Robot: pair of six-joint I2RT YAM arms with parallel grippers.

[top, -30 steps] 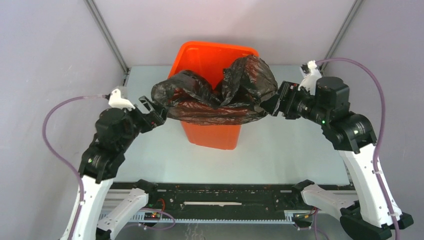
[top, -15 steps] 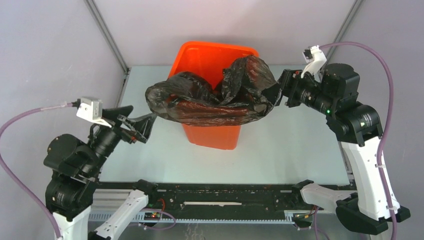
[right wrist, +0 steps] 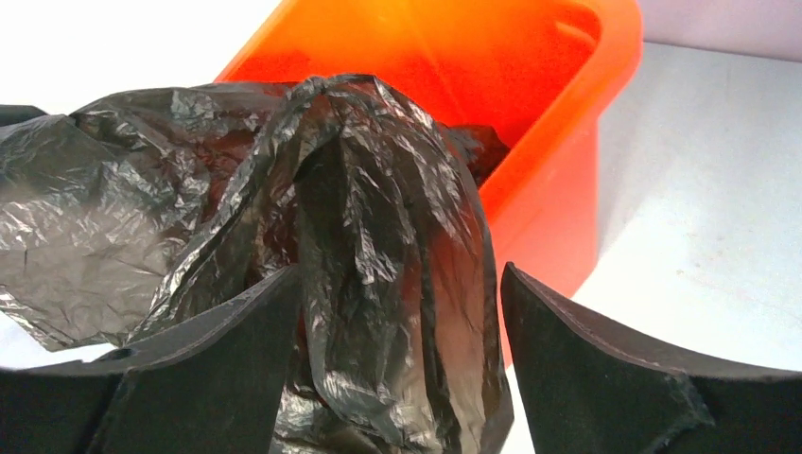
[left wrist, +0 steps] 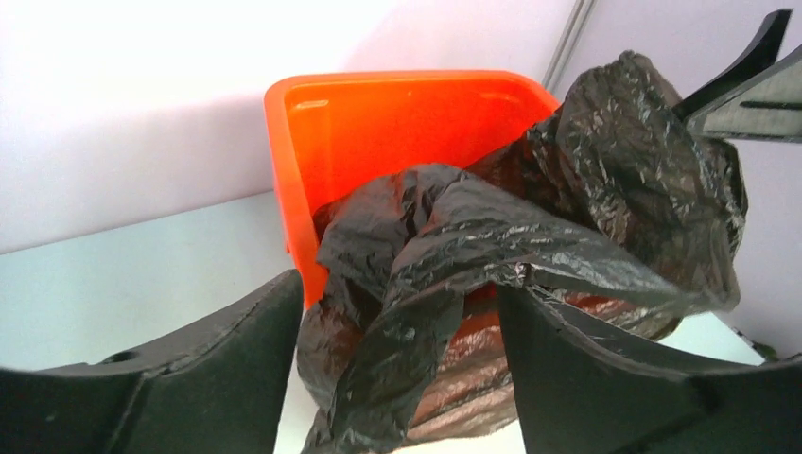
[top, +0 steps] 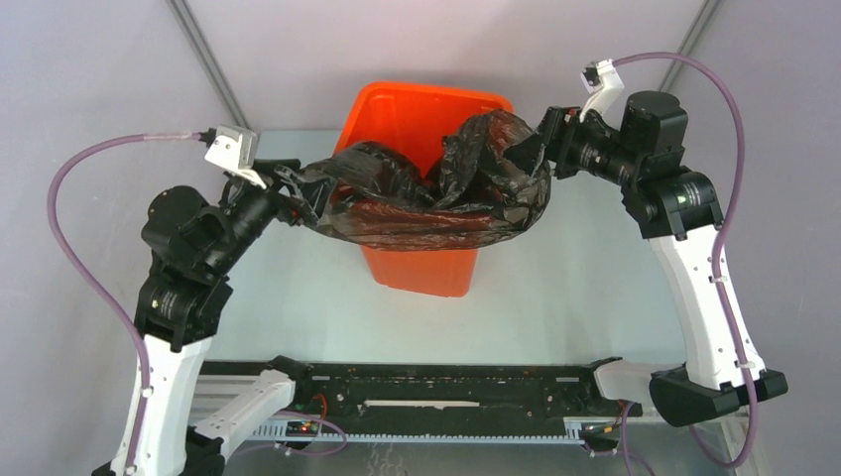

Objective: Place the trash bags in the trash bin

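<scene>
The orange trash bin (top: 421, 109) stands at the back middle of the table. The black trash bag (top: 426, 203) lies draped across its near rim, bulging up and hanging over both sides and the front wall. My left gripper (top: 300, 190) is at the bag's left end, jaws open with bag folds between them, as the left wrist view (left wrist: 399, 288) shows over bag (left wrist: 492, 236) and bin (left wrist: 397, 113). My right gripper (top: 539, 151) is at the bag's right hump, also open around plastic (right wrist: 378, 236), with the gripper (right wrist: 402, 274) beside the bin (right wrist: 567, 142).
The pale table (top: 595, 288) spreads around the bin. Grey walls and two slanted metal posts (top: 213, 74) close in the back. A black rail (top: 436, 392) runs along the near edge between the arm bases.
My left arm pulled back down-left off the bag, then swung up to the bag's left end again. My right gripper rose and moved back-left onto the bag's right hump.
</scene>
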